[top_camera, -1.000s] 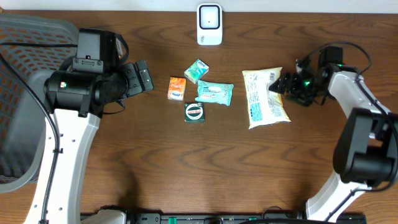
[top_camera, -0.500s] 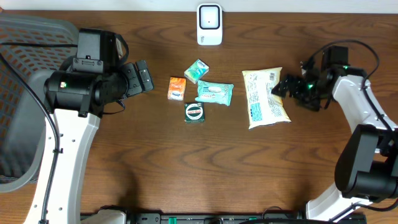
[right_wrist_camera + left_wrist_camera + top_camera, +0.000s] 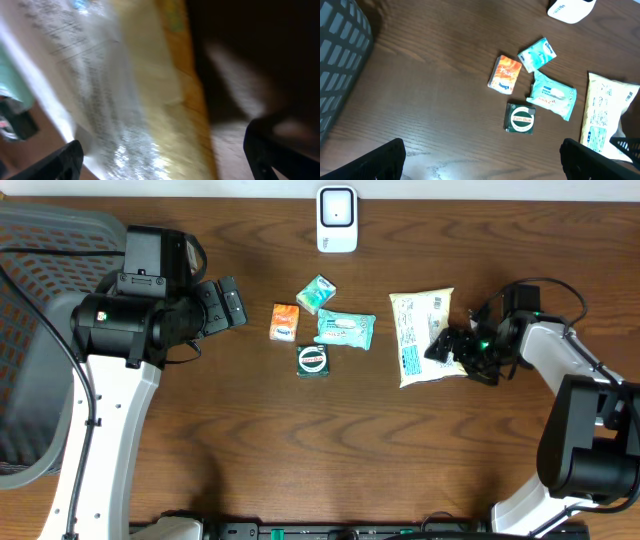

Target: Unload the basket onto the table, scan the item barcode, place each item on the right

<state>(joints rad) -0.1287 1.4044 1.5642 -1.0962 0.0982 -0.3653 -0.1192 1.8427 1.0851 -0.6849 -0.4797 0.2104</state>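
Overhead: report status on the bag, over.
Left fingers open, empty. Right fingers open over bag edge, no grip yet. Bag flat on table, nothing on top.

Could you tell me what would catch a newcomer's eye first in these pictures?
The pale snack bag right of centre stands out, with the right gripper open at its right edge. In the middle of the table four small packs lie close together, and a white scanner sits at the far edge.
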